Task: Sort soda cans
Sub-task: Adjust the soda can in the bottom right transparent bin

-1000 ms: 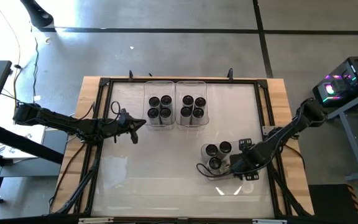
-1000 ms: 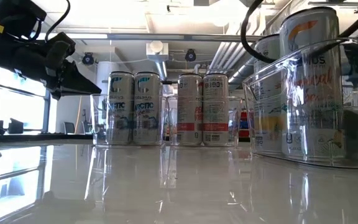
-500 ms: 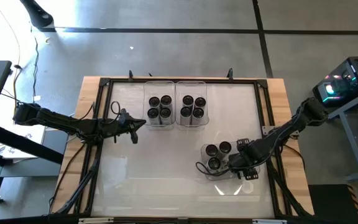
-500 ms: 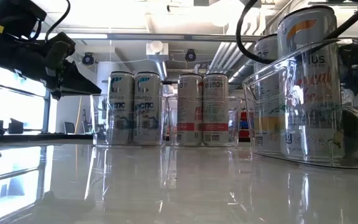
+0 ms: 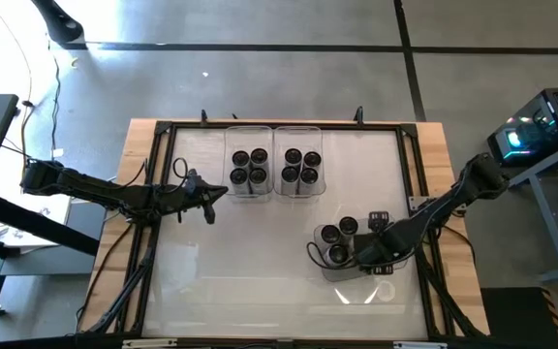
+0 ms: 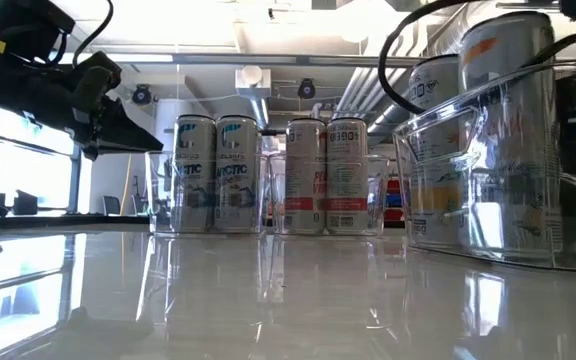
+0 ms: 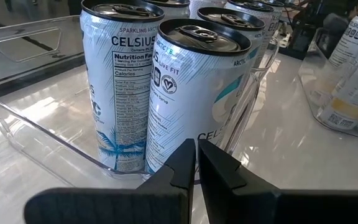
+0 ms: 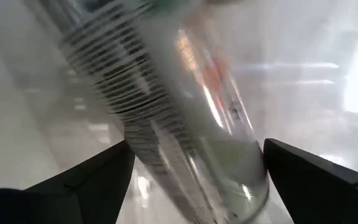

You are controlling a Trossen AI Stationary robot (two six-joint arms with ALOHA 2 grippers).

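High view: my right end effector [image 5: 364,254], fingers spread wide, not gripping, at bin [image 5: 322,233] w/ three soda cans [image 5: 338,242]; left end effector [image 5: 217,193] shut, empty, beside far bins.

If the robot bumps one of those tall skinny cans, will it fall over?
Probably yes: each soda can is tall and narrow, so likely tippy. Its round side suggests it would roll afterwards. The clear bin wall might stop it.

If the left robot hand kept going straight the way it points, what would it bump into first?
Probably the clear bin wall, then the nearest soda can just behind it. The shut left gripper points right at them.
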